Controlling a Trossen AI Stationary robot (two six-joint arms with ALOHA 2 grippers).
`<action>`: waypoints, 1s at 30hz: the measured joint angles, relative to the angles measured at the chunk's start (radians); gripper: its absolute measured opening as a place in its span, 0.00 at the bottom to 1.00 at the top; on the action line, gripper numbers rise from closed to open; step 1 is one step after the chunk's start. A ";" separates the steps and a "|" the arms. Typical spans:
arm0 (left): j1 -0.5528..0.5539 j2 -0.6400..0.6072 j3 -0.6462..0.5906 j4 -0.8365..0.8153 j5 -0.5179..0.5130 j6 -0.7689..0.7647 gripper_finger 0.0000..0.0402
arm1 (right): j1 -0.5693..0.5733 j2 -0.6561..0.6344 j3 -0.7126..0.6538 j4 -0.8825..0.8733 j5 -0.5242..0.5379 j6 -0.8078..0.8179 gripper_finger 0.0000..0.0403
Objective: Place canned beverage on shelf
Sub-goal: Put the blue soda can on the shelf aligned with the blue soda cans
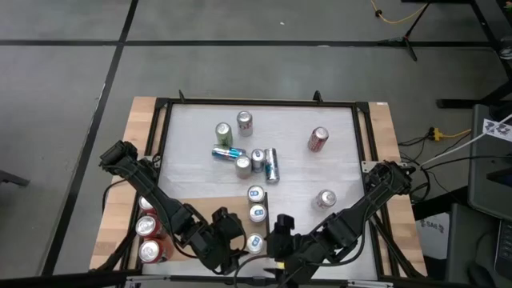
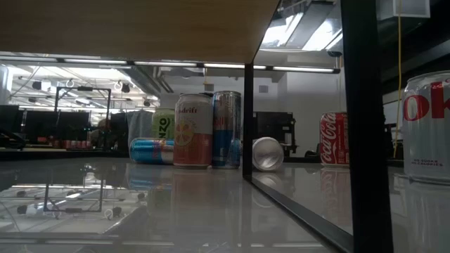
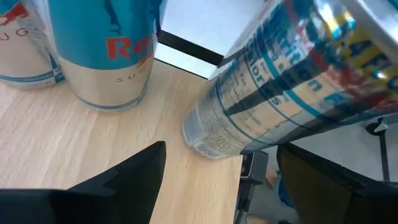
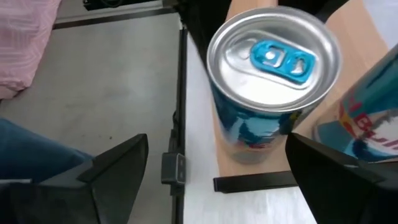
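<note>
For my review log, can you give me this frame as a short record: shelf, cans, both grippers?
shelf: wood panel, near-left of the table
shelved cans: two upright along its right edge
third can: upright at the shelf's near corner
left gripper: partly open, near the third can
right gripper: open, beside that can
loose cans: mid-table, some lying down

The white tabletop (image 1: pixel 192 136) sits inside a thin black metal frame (image 1: pixel 256 102), with pale wooden strips down its left (image 1: pixel 140 128) and right (image 1: pixel 388 136) sides. Around it is grey floor (image 1: pixel 64 72) crossed by dark lines, where a yellow cable (image 1: pixel 392 18) trails past a black stand leg (image 1: pixel 412 36). Long ceiling lights (image 2: pixel 98 61) glow in the room behind. Pink fabric (image 4: pixel 25 43) shows beside the table's near edge.
</note>
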 joint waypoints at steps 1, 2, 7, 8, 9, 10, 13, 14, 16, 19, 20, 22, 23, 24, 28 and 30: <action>0.000 0.000 0.000 -0.010 0.000 0.000 0.73 | 0.000 0.000 0.000 0.000 -0.011 0.000 0.91; 0.000 0.000 0.000 -0.021 -0.001 0.000 0.73 | 0.000 0.000 0.000 0.000 -0.019 0.000 0.91; 0.000 0.000 0.000 -0.057 -0.008 0.000 0.73 | 0.000 0.000 0.000 0.001 -0.042 0.000 0.91; 0.000 0.000 0.000 -0.061 -0.013 0.000 0.73 | 0.000 0.000 0.000 0.002 -0.045 0.000 0.91; 0.000 0.000 0.000 -0.069 -0.018 0.000 0.73 | 0.001 0.000 0.000 0.003 -0.046 0.000 0.91; 0.002 0.000 0.000 -0.076 -0.023 0.000 0.73 | 0.002 0.000 0.000 0.003 -0.048 0.000 0.91; 0.006 0.000 0.000 -0.096 -0.029 0.000 0.73 | 0.001 0.000 0.000 0.003 -0.069 -0.001 0.91; 0.008 0.000 0.000 -0.099 -0.029 0.000 0.73 | 0.001 0.000 0.000 0.003 -0.075 -0.001 0.91; 0.010 0.000 0.000 -0.099 -0.029 0.000 0.73 | 0.001 0.000 0.000 0.003 -0.076 0.000 0.91; 0.013 0.000 0.000 -0.099 -0.028 0.017 0.73 | 0.001 0.000 0.000 -0.001 -0.076 0.000 0.91; 0.013 0.000 0.000 -0.099 -0.023 0.023 0.73 | 0.001 0.000 0.000 -0.004 -0.076 0.000 0.91; 0.014 0.000 0.000 -0.099 -0.010 0.025 0.73 | 0.001 0.000 0.000 -0.020 -0.076 0.000 0.91; 0.014 0.000 0.000 -0.099 0.001 0.025 0.73 | 0.000 -0.002 0.000 -0.036 -0.076 0.000 0.91; 0.014 0.000 0.000 -0.103 0.017 0.026 0.73 | 0.000 -0.003 0.000 -0.051 -0.076 0.002 0.91; 0.007 0.000 0.000 -0.116 0.054 0.024 0.73 | 0.000 -0.005 0.000 -0.083 -0.039 0.021 0.91; 0.001 0.000 0.000 -0.108 0.047 0.024 0.73 | 0.000 -0.005 0.000 -0.081 -0.018 0.025 0.91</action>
